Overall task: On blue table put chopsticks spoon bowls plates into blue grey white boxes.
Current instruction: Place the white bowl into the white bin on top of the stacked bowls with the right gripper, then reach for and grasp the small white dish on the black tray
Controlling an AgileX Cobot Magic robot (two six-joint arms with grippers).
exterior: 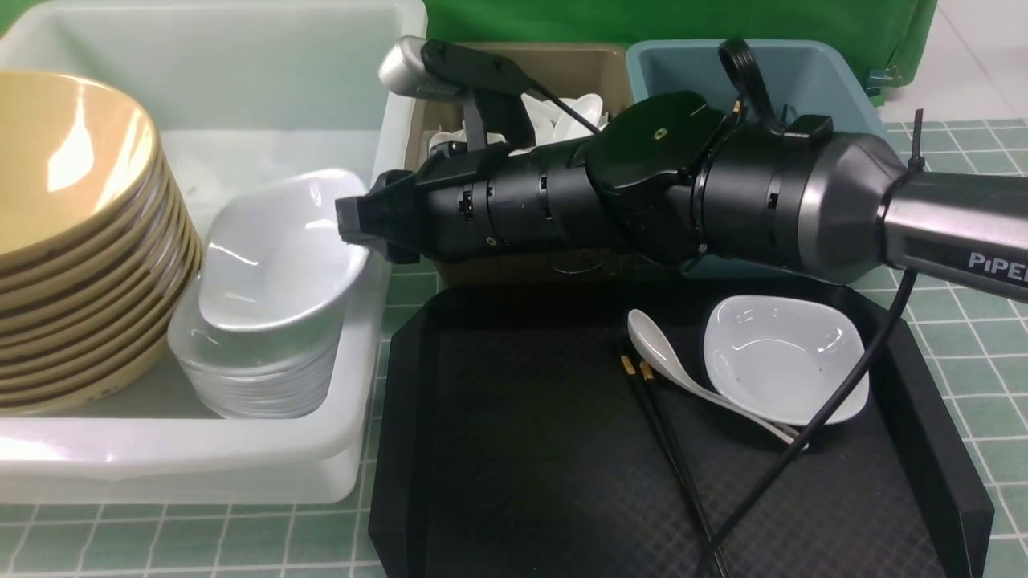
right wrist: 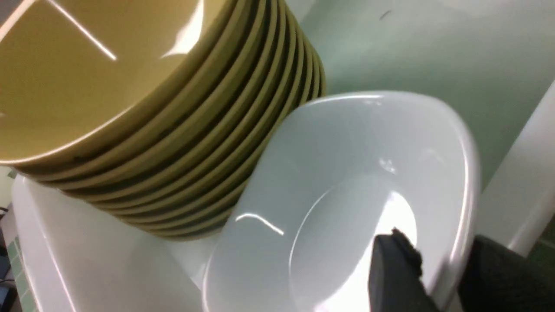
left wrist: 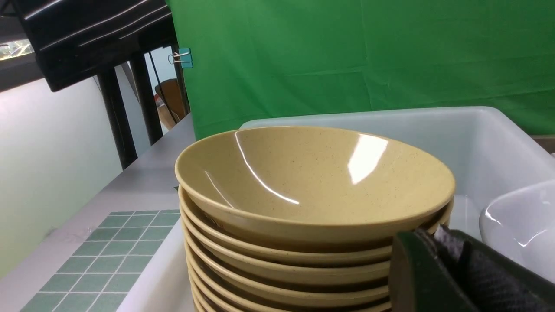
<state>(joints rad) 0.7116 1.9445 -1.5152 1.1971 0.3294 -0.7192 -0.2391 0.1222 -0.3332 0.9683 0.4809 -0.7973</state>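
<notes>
My right gripper (exterior: 353,229) reaches over the big white box (exterior: 241,461). It is open, with a finger on each side of the rim of a tilted white plate (exterior: 273,257) (right wrist: 347,182). That plate leans on a stack of plates (exterior: 249,377) beside the stacked tan bowls (exterior: 72,241) (right wrist: 130,108). In the right wrist view, a gap shows between the inner finger (right wrist: 394,268) and the rim. Another plate (exterior: 775,357), a white spoon (exterior: 666,353) and black chopsticks (exterior: 666,441) lie on the black tray (exterior: 514,466). My left gripper (left wrist: 438,238) is shut, empty, next to the bowls (left wrist: 312,177).
The grey box (exterior: 598,64) behind the right arm holds white spoons (exterior: 574,112). The blue box (exterior: 811,76) stands to its right. The black tray lies on the blue table (exterior: 980,361). A cable (exterior: 835,401) from the right arm hangs across the tray's plate and spoon.
</notes>
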